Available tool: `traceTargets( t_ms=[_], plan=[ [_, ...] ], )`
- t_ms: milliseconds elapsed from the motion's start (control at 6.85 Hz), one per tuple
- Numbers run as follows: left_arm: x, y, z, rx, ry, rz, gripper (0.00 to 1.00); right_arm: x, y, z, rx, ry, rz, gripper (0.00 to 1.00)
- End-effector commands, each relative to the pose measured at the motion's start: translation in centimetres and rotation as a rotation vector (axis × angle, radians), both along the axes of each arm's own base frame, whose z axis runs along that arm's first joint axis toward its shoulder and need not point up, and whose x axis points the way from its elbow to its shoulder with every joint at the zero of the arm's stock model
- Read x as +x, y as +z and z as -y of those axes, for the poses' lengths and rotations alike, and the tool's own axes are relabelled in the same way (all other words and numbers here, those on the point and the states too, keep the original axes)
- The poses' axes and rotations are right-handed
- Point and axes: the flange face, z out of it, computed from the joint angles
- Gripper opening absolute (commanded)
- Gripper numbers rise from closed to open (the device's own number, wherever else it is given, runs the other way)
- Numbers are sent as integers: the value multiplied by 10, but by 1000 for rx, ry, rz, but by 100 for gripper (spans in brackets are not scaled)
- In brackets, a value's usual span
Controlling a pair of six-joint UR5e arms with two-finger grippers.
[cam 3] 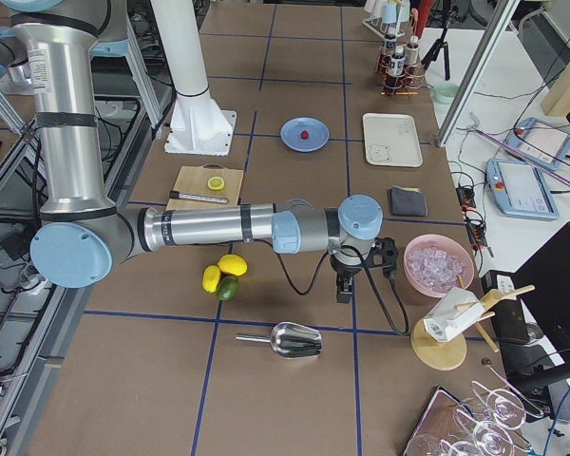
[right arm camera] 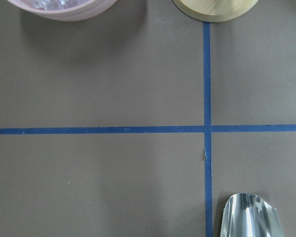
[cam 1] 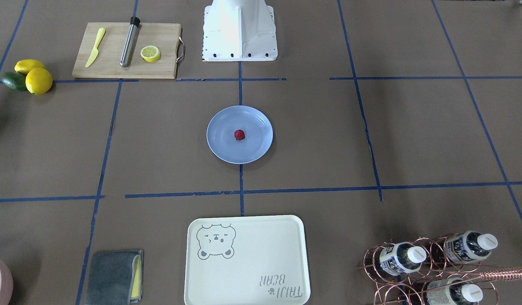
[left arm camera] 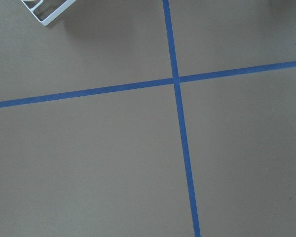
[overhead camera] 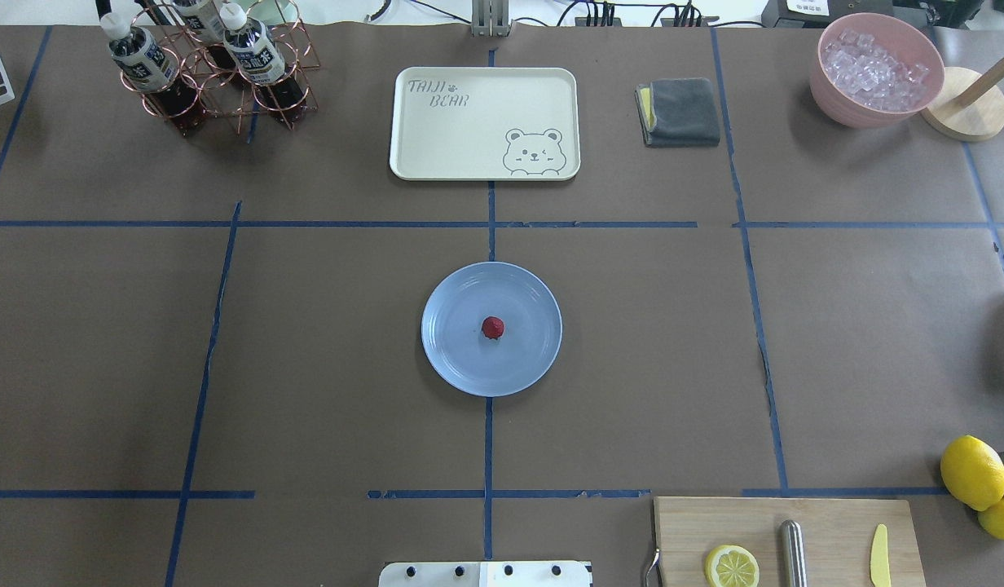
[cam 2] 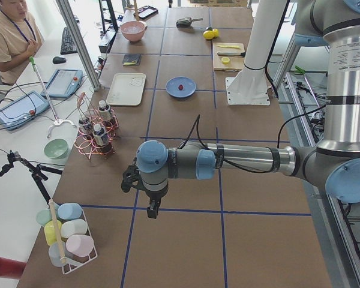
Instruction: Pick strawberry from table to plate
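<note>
A small dark-red strawberry [overhead camera: 492, 328] lies at the middle of the pale-blue plate [overhead camera: 449, 363] in the centre of the brown table [overhead camera: 836, 342]; the front view shows the strawberry [cam 1: 239, 134] on the plate [cam 1: 218, 148] as well. Neither arm is over the plate. The left gripper [cam 2: 151, 210] hangs over bare table far out at the table's left end. The right gripper [cam 3: 343, 290] hangs beside the ice bowl at the right end. Both show only in the side views, so I cannot tell whether they are open or shut. The wrist views show taped table, with the ice bowl and metal scoop partly in the right one.
Cream bear tray [overhead camera: 484, 122] and grey cloth [overhead camera: 680, 112] lie beyond the plate. A cutting board [overhead camera: 787, 542] holds a lemon half, steel tube and yellow knife. Lemons [overhead camera: 972, 471], a bottle rack [overhead camera: 213, 69], pink ice bowl [overhead camera: 875, 69], metal scoop [cam 3: 290, 339]. A person [cam 2: 9, 33] sits at the side.
</note>
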Motion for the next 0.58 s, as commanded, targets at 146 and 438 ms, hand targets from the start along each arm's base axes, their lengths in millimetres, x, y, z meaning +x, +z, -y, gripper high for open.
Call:
traceTargets(
  t_ms=[146,438],
  plan=[
    [1,8,5,38,3,2,100,14,-23,8,117,-31,-8,100],
    [1,2,10,83,3,4,100,17,-25,-1,152,-46,-23,100]
  ],
)
